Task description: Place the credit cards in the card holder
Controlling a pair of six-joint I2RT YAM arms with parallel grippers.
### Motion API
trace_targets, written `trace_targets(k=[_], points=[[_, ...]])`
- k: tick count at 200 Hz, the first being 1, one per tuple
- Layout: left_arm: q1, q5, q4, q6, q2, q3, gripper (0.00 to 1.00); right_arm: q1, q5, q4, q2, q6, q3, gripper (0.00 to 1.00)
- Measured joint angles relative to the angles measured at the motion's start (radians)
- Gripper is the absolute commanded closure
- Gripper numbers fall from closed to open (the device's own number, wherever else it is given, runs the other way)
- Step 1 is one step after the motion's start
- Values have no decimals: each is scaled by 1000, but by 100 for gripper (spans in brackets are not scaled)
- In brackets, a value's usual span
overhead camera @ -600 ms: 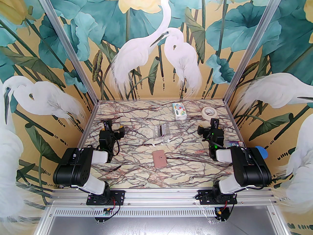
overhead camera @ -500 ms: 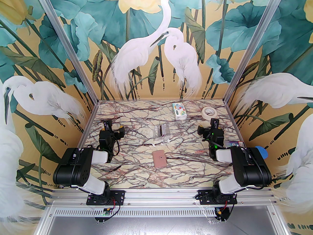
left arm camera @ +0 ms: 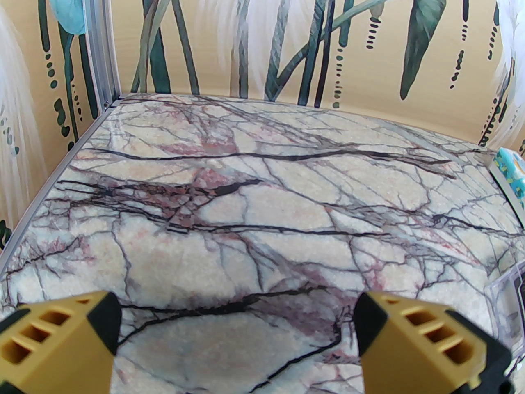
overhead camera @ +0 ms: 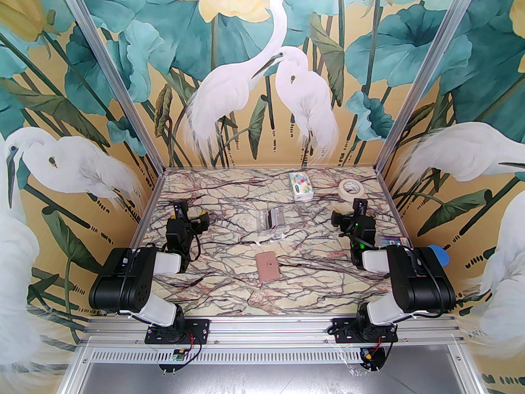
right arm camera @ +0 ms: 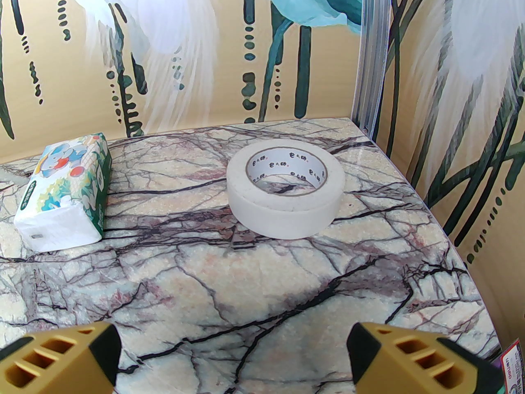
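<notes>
The left gripper hung low over bare marble on the left side of the tabletop, its yellow fingers spread wide with nothing between them. The right gripper was likewise spread and empty on the right side, facing the far corner.

The card holder, a flat dusty-pink wallet with a round snap at its middle, lay closed near the centre of the tabletop, between the two arms and apart from both. Just beyond it stood a clear plastic stand, and the credit cards sat upright inside it; dark and reddish edges could be made out, though their number could not be told.

Farther back, a colourful tissue pack lay flat near the rear wall, and a roll of pale masking tape lay on its side to the right of it, well apart from the right gripper's fingers. Some small colourful flat items showed half hidden behind the right arm
</notes>
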Motion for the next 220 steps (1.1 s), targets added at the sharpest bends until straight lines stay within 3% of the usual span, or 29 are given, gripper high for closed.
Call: trace_targets(k=[181, 201, 220], points=[[0, 0, 0, -3, 0, 0, 0, -13, -60, -30, 0, -22, 10, 1], [-8, -40, -5, -3, -14, 0, 0, -14, -60, -61, -11, -22, 19, 1], [-55, -130, -78, 6, -87, 12, 0, -6, -45, -198, -91, -19, 57, 1]])
